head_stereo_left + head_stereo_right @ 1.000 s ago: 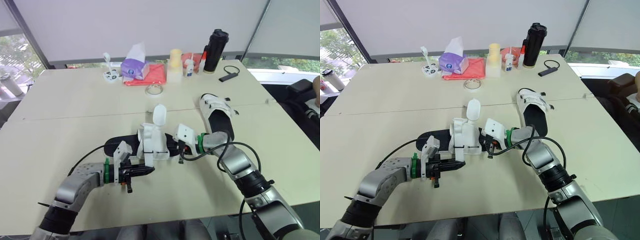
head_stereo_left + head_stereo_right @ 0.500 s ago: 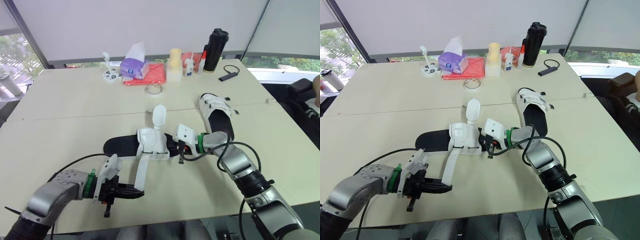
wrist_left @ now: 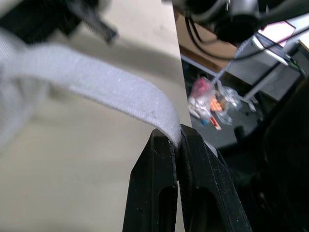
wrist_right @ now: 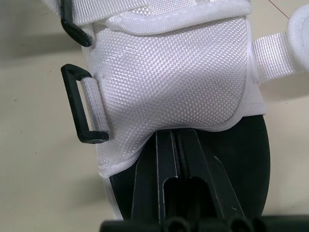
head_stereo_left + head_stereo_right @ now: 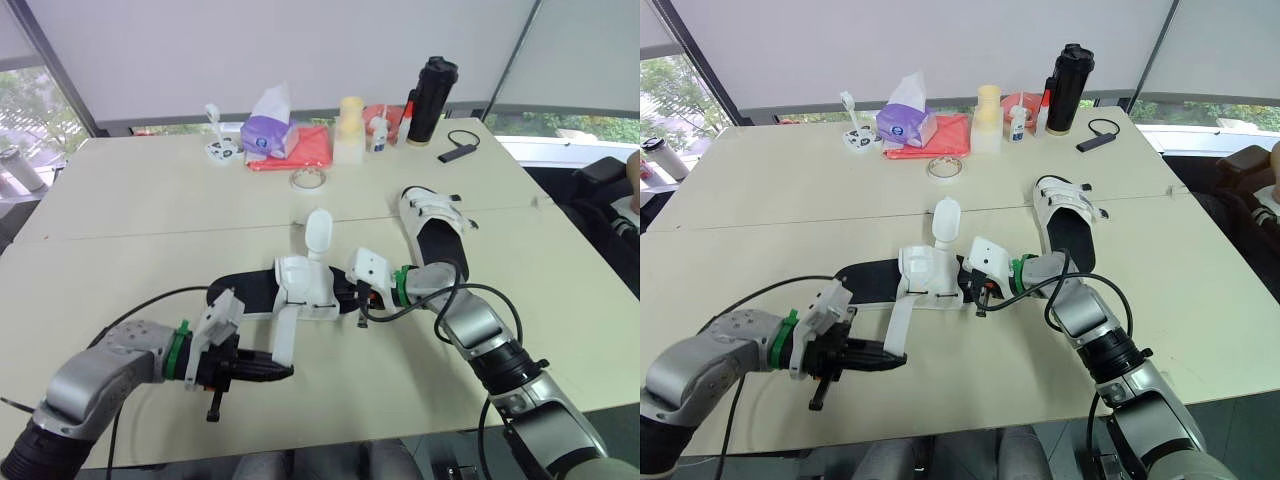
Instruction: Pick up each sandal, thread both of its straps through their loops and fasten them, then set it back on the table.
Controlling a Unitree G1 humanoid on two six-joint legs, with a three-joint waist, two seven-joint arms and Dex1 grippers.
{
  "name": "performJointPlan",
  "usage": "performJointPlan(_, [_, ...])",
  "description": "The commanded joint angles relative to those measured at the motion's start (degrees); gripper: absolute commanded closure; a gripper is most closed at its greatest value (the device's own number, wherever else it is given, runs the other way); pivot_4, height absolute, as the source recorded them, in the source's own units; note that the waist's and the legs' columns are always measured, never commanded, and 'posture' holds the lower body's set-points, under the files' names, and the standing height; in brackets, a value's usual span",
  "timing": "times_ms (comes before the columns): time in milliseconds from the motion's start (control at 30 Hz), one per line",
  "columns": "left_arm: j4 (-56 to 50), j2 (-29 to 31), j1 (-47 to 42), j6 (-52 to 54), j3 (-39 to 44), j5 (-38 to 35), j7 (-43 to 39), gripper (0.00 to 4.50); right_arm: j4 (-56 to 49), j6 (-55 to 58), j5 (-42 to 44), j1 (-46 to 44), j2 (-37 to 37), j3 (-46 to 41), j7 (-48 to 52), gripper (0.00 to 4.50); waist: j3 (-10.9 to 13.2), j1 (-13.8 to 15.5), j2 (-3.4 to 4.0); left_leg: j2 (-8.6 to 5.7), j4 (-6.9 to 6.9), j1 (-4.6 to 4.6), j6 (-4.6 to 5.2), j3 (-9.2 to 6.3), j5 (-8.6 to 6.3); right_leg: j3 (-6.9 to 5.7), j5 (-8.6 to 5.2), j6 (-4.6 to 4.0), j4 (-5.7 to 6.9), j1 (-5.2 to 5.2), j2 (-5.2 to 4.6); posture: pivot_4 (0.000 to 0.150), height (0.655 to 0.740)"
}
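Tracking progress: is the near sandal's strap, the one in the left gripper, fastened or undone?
Undone. The left gripper pinches the free end of the strap, which stretches away from the near sandal rather than lying pressed onto it.

You have the black-soled sandal with white fabric straps (image 5: 302, 288) lying across the near middle of the beige table (image 5: 150, 220). Its loose white strap (image 5: 283, 338) runs toward you into the left gripper (image 5: 283, 371). The right gripper (image 5: 350, 296) touches the sandal's right end. A second matching sandal (image 5: 436, 228) lies behind, to the right. Along the far edge, left to right, sit a purple tissue pack (image 5: 268, 130), a red cloth (image 5: 308, 150) and a tall black bottle (image 5: 428, 100).
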Motion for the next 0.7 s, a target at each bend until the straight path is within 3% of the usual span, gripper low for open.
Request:
performJointPlan(33, [0.5, -1.6, -4.7, 1.4, 3.5, -4.4, 2.2, 4.46, 2.2, 0.9, -1.6, 0.6, -0.1, 1.8, 0.0, 4.5, 0.0, 0.0, 0.0, 0.0, 0.0, 0.0, 0.01, 0.0, 0.01, 0.0, 0.0, 0.0, 0.0, 0.0, 0.01, 0.15, 0.74])
performJointPlan(233, [4.0, -2.9, -10.3, 2.9, 4.8, -6.0, 4.1, 4.46, 2.3, 0.8, -1.6, 0.6, -0.1, 1.9, 0.0, 4.5, 0.0, 0.0, -0.01, -0.06, 0.01, 0.01, 0.07, 0.03, 0.05, -0.01, 0.01, 0.02, 0.05, 0.0, 0.07, 0.15, 0.74])
performJointPlan(367, [12.8, -6.8, -16.7, 0.9, 3.6, -2.7, 6.3, 4.46, 2.2, 1.0, -1.6, 0.5, 0.0, 2.0, -0.2, 4.5, 0.0, 0.2, -0.05, -0.1, 0.08, 0.01, 0.08, 0.07, 0.06, -0.04, 0.02, 0.02, 0.09, 0.04, 0.12, 0.15, 0.74])
performJointPlan(700, [24.1, -12.2, -22.9, 0.9, 0.2, 1.7, 5.8, 4.46, 1.1, 1.4, -1.7, 1.4, -0.6, 1.8, -0.3, 4.5, 0.0, 0.1, -0.06, -0.1, 0.14, 0.03, 0.07, 0.11, 0.08, -0.08, 0.05, 0.01, 0.1, 0.11, 0.21, 0.15, 0.74])
